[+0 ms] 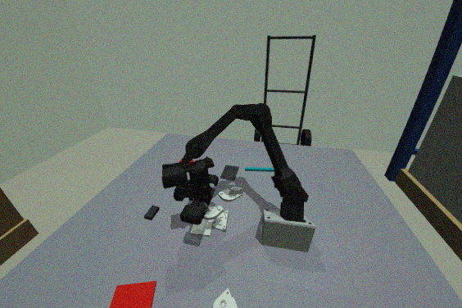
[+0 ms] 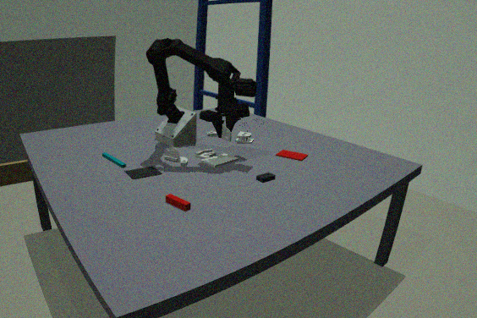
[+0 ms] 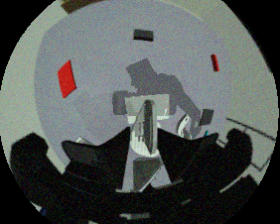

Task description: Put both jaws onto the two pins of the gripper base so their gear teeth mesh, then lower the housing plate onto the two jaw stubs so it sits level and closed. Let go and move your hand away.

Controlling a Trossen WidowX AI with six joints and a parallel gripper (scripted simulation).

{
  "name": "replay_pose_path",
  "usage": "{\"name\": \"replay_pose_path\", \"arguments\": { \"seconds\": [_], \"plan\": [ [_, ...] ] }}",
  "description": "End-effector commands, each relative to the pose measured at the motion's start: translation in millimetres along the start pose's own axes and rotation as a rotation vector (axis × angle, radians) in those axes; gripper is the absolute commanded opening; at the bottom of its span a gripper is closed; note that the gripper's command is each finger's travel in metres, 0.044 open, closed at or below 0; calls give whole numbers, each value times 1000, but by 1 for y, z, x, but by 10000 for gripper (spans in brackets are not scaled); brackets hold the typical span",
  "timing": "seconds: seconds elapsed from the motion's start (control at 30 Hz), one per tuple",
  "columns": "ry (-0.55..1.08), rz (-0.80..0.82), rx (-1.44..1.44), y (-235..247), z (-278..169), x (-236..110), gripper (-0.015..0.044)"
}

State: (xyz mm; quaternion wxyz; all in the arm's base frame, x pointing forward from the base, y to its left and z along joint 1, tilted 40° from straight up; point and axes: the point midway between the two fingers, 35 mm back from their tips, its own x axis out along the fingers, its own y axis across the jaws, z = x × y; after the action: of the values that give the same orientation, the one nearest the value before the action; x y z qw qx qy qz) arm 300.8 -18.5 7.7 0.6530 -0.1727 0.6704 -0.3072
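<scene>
The gripper [image 2: 225, 134] [image 3: 144, 130] is shut on a white toothed jaw [image 2: 227, 134] [image 3: 141, 145], held on edge above the table. The pale gripper base [image 1: 200, 229] [image 2: 222, 161] [image 3: 163, 106] lies flat below and ahead of the fingertips; the held jaw hides part of it in the wrist view, including any view of its pins. The other white jaw [image 1: 230, 197] [image 2: 172, 157] [image 3: 184, 127] lies on the table beside the base. A white piece that looks like the housing plate [image 1: 223, 301] [image 2: 244, 140] lies apart, on the other side; a finger mostly hides it in the wrist view.
A red plate [image 1: 133, 295] [image 2: 292, 155] [image 3: 67, 79], a black block [image 1: 151, 212] [image 2: 265, 178] [image 3: 143, 35], a red bar [image 2: 178, 202] [image 3: 214, 62], a teal bar [image 1: 259, 169] [image 2: 114, 160] and a dark square [image 1: 229, 172] [image 2: 144, 172] [image 3: 207, 117] lie around the parts.
</scene>
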Motion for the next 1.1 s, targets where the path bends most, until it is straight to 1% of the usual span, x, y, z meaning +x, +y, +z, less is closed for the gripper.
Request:
{"name": "replay_pose_path", "arguments": {
  "seconds": [0.0, 0.9, 1.07],
  "plan": [
    [-3, -2, -4, 0, 1, 3, 134],
    [-3, -4, -2, -1, 1, 48, 134],
    [-3, -4, -2, -1, 1, 50, 134]
  ]
}}
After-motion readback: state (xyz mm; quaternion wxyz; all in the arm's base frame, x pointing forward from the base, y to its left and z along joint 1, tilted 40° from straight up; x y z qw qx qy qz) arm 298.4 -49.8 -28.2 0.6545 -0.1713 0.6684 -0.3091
